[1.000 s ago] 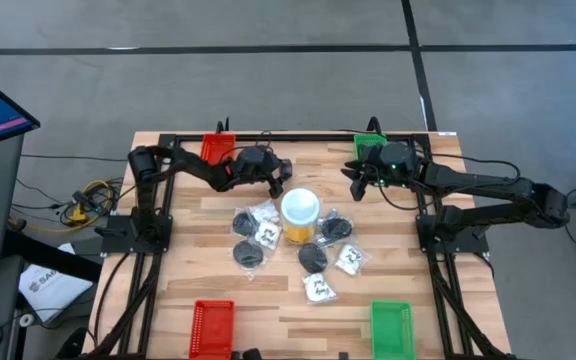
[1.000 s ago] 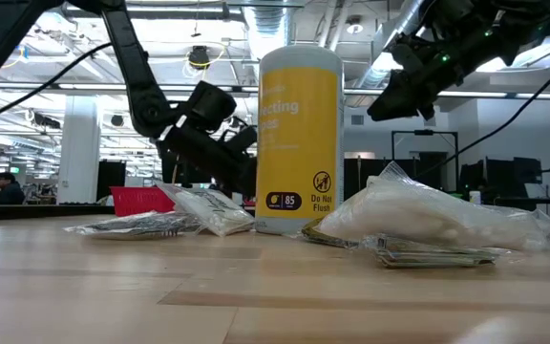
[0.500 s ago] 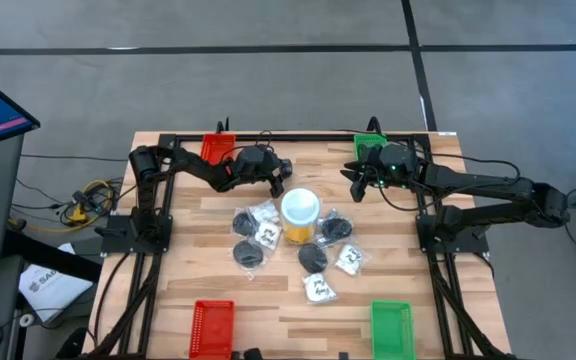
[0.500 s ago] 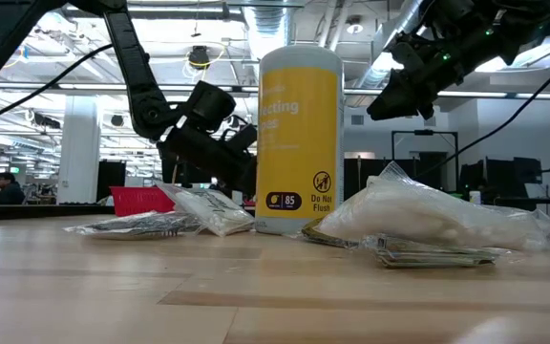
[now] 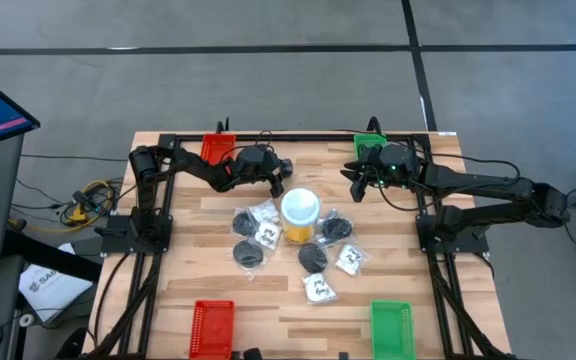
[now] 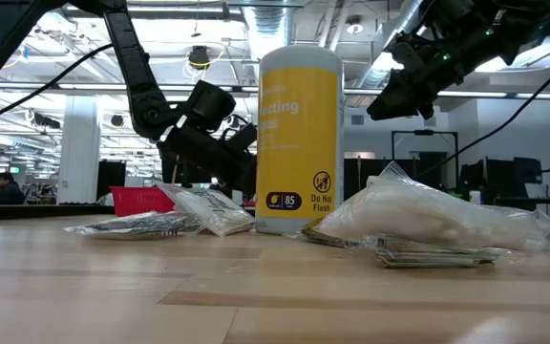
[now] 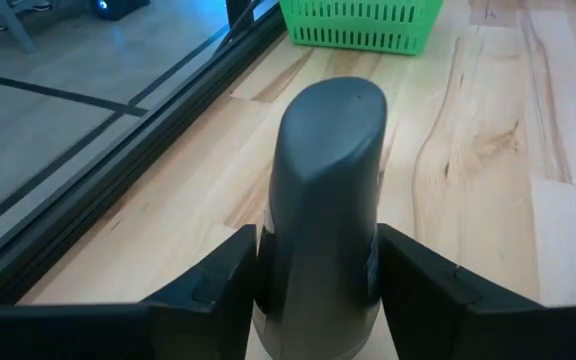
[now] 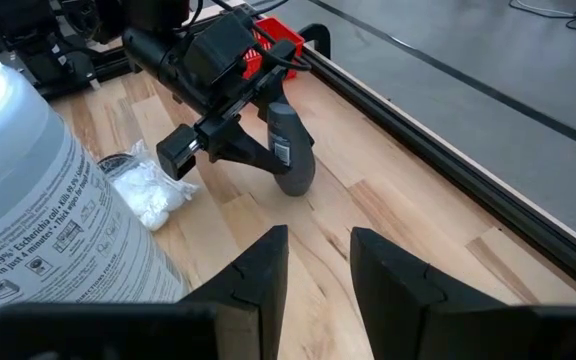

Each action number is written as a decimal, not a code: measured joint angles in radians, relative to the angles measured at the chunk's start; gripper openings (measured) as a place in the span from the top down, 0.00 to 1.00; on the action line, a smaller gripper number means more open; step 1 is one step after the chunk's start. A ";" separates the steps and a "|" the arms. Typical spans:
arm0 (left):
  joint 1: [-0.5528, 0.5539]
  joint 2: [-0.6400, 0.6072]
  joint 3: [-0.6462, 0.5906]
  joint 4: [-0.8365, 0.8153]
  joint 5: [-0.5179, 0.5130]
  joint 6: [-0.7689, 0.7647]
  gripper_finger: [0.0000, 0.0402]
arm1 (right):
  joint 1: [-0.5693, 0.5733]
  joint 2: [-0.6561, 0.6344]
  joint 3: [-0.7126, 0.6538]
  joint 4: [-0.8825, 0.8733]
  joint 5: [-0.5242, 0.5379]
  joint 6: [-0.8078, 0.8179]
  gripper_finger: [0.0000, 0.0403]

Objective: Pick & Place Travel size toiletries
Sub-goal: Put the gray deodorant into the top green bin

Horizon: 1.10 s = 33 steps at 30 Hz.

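Looks like the grasp step on a small dark grey bottle with a rounded top, standing upright on the pale wooden table, just at 11 o'clock from the tall yellow jar with a pale lid. Seeing the left gripper down low around it, both dark fingers pressed flat against its sides, so calling that a hold on the bottle, though can't vouch for how firm. To do this bit well: finish the squeeze before lifting, keep the pinch low and square to avoid a tip-over, then go straight up, with no sideways swing toward 5 o'clock and the jar sitting so close. Guessing at a tray drop next, either the red mesh tray at 10 o'clock of the gripper or the green mesh tray at 2 o'clock. Right gripper hanging in the air at 2 o'clock from the jar, fingers a narrow gap apart and holding nothing, and best kept clear of the lift path. Plenty left to move around the jar too: clear packets with white filling at 8 o'clock, black round pieces at 5 to 6 o'clock.
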 joint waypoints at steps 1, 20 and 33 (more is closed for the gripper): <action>0.000 0.000 0.000 0.000 0.000 0.000 0.60 | 0.000 0.000 0.000 0.000 0.000 0.000 0.74; -0.026 -0.243 -0.004 -0.154 0.000 0.013 0.60 | 0.000 0.000 0.000 0.000 0.000 0.000 0.74; -0.086 -0.609 -0.003 -0.345 0.000 0.012 0.60 | 0.000 0.000 0.000 0.051 0.000 0.000 0.74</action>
